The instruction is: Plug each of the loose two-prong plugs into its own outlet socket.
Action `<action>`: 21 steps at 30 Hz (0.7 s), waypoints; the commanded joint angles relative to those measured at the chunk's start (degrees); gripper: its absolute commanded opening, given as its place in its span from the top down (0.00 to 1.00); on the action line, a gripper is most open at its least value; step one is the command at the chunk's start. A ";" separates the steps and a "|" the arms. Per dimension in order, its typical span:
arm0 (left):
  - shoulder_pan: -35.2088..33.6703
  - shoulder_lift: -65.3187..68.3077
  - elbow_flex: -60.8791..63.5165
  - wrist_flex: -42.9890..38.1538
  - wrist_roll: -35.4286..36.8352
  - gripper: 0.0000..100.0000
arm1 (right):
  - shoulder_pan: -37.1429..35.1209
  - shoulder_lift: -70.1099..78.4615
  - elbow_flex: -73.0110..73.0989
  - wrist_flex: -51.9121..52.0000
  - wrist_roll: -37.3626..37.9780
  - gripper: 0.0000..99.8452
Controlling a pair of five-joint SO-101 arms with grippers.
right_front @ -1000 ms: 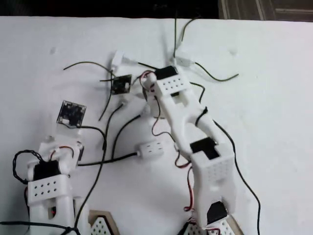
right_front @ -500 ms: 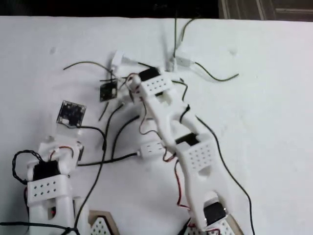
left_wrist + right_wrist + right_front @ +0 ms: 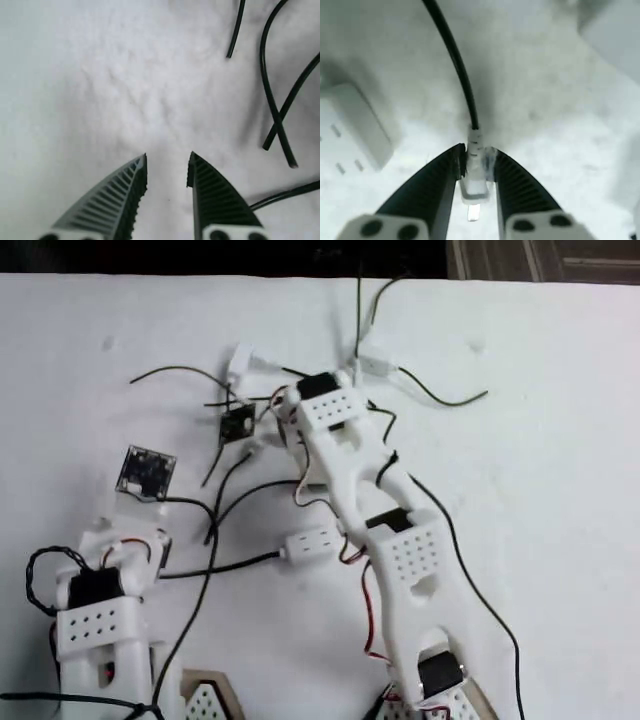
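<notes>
Right jaws: clamped on a white two-prong plug (image 3: 474, 175) with its black cord (image 3: 455, 65) trailing off, mid-bench.
Left jaws: slightly parted, holding nothing, over bare bench (image 3: 100, 90) near the left corner by the arm bases.
Outlet socket (image 3: 310, 544): lying mid-bench, beside the right arm.

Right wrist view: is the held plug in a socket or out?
Out. The right end effector grips the white plug, a prong showing bare; the outlet strip lies apart.

White plug (image 3: 474, 176), black cord (image 3: 453, 56), dark ribbed right end effector (image 3: 476, 150), white table (image 3: 550, 105)
</notes>
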 commanded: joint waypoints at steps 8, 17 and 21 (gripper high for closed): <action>-0.40 -1.19 -0.18 -0.79 -0.44 0.85 | 9.10 -11.91 -1.23 2.24 -16.97 0.98; -0.40 -1.19 -0.09 -0.79 -0.44 0.85 | 12.44 -8.31 -0.97 1.36 -46.15 0.98; -0.40 -1.19 -0.09 -0.79 -0.44 0.85 | 11.91 -3.91 -0.97 0.40 -56.35 0.98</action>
